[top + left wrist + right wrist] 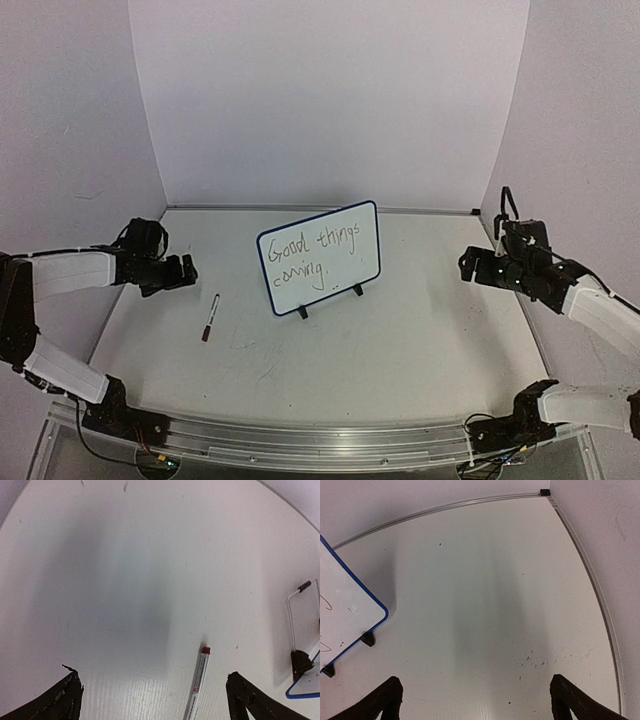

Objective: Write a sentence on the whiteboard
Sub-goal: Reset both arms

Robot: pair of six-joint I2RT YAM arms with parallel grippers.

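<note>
We see the whiteboard (320,258) standing on its two little black feet (330,302) near the middle of the table (420,350), between the two arms and well apart from both, its written face turned toward the arm bases and its right end set a little farther back than its left. The sentence (312,256) runs across it in thin dark handwriting on two lines, "Good things" above and "coming." below, filling most of the white face inside the dark blue rim. To the left of the board, lying flat on the table and touching nothing else, we find a slim marker (210,318) with a pale barrel and a red end. The left gripper (185,272) hangs over the table just beyond that marker, on the side away from the board; in its wrist view its two dark fingers (67,690) are spread wide, and the marker lies on the surface below the gap, nearer the right-hand finger and clear of both. At the right edge of that view we catch one corner and a foot of the board. The right gripper (470,265) hovers over the right side of the table, near the side wall, its fingers (390,692) likewise spread wide over bare tabletop, with the board's rounded corner showing at the left of its wrist view.
</note>
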